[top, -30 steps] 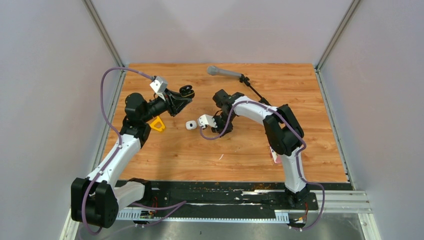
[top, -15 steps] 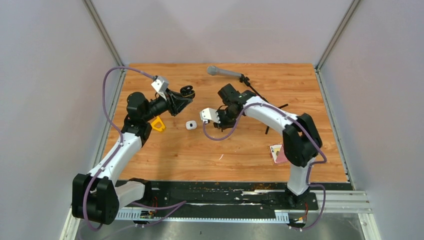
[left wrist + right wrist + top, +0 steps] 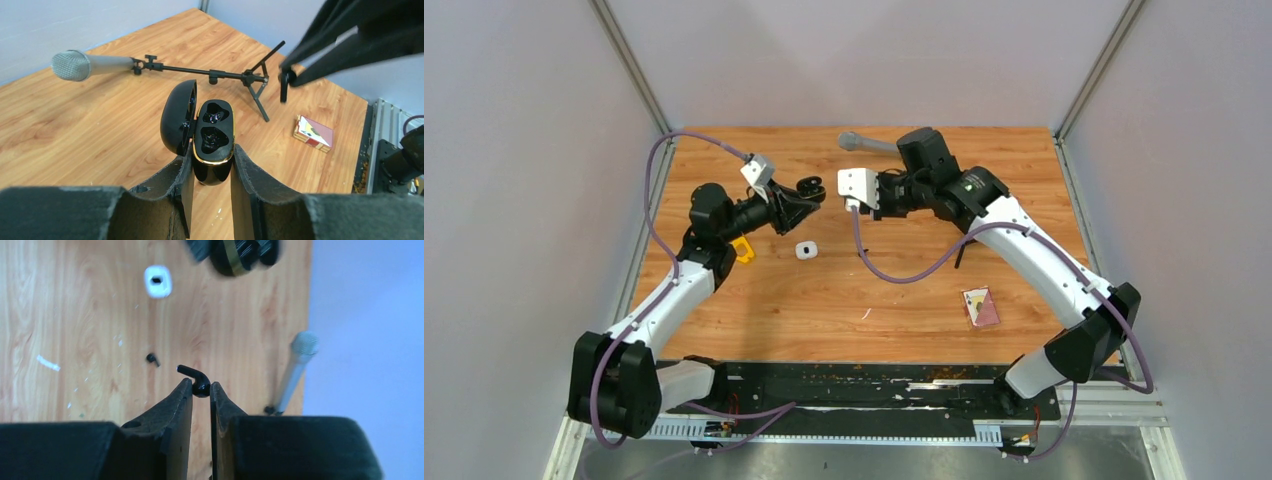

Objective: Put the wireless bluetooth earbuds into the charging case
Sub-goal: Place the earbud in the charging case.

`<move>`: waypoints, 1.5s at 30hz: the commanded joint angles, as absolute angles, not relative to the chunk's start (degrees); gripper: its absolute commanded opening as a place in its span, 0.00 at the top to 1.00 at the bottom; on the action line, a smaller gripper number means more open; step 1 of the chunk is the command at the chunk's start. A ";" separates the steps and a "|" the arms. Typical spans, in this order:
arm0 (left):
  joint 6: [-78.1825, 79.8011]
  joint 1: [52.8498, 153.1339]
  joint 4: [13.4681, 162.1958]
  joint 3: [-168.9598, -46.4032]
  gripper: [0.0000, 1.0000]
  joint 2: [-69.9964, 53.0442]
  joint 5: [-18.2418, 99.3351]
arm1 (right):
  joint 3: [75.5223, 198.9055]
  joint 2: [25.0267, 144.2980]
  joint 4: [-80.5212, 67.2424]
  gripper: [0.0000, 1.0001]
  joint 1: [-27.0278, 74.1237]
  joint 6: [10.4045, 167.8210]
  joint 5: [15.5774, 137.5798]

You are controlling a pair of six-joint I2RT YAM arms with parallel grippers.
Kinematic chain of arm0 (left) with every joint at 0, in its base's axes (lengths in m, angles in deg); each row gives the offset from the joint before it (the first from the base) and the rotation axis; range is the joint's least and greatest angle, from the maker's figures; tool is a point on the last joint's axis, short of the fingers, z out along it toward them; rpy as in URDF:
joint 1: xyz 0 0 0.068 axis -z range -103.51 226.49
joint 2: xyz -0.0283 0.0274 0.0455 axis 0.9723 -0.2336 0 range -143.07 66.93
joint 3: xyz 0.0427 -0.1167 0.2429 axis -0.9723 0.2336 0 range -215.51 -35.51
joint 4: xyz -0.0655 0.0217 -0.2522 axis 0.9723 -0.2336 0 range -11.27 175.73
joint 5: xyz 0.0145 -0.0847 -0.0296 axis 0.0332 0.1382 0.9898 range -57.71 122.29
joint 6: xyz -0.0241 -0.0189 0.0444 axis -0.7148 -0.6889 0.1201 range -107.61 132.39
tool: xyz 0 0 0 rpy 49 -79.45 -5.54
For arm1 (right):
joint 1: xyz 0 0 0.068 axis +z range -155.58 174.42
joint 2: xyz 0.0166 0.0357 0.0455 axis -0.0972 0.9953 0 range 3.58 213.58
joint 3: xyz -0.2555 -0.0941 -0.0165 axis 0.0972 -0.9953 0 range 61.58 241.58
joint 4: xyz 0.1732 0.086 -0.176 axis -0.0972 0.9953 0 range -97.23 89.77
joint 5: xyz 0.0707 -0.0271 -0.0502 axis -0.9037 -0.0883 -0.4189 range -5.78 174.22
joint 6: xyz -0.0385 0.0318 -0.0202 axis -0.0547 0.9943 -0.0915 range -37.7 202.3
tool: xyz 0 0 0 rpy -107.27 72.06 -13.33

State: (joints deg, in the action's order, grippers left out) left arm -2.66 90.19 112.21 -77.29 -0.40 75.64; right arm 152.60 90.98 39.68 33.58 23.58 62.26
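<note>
**Ana:** Where is the charging case at this moment?

**Ben:** The left claw [image 3: 212,154] has it. The charging case [image 3: 214,125] is black with a gold rim. Both fingers press on its lower body, so this claw is closed around it and holds it up above the desk [image 3: 904,290]. The lid [image 3: 177,117] is open and stands to one side, and the two wells face the wrist camera.

**Ana:** Is anything inside the wells?

**Ben:** I cannot tell. They are dark and shiny.

**Ana:** And the other arm?

**Ben:** The right claw [image 3: 201,386] is almost closed and pinches a black earbud [image 3: 192,373] by its round head. The stem sticks out sideways past the fingertips. In the left wrist view this claw is in the air beside the open case, near it but not touching.

**Ana:** Do you see more earbuds?

**Ben:** Yes, a second black earbud [image 3: 152,359] lies alone on the wood below the right claw.

**Ana:** What else is on the desk?

**Ben:**
- A small white box [image 3: 805,250] with a dark slot lies between the two arms.
- A yellow piece [image 3: 742,250] is just beside the left arm.
- A microphone [image 3: 75,65] with its little stand [image 3: 252,82] lies at the far side.
- A card packet [image 3: 981,305] is near the right arm.
- A thin white sliver [image 3: 865,313] is on the near part of the wood.
</note>
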 commanded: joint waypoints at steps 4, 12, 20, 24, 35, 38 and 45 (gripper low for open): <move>0.17 93.82 113.97 -78.03 1.00 -0.65 78.63 | 164.89 90.84 35.61 1.00 36.53 29.00 61.83; 2.53 95.77 113.32 -78.14 1.00 -0.22 81.95 | 166.26 92.32 37.85 1.00 41.26 23.19 65.54; 3.51 97.00 113.85 -78.59 1.00 0.43 84.46 | 166.51 93.22 39.42 1.00 43.64 18.68 67.79; 3.08 97.32 114.38 -78.67 1.00 0.63 84.56 | 166.32 93.56 39.62 1.00 44.48 17.32 68.20; 1.26 97.32 116.18 -78.80 1.00 0.97 84.49 | 165.31 94.41 39.30 0.99 45.44 15.31 68.73; 1.05 97.32 116.54 -78.93 1.00 1.09 84.36 | 165.16 94.73 39.10 0.99 45.66 15.08 69.24; 0.69 97.32 116.86 -78.71 1.00 1.40 84.07 | 164.61 95.08 38.66 0.99 45.84 14.86 69.53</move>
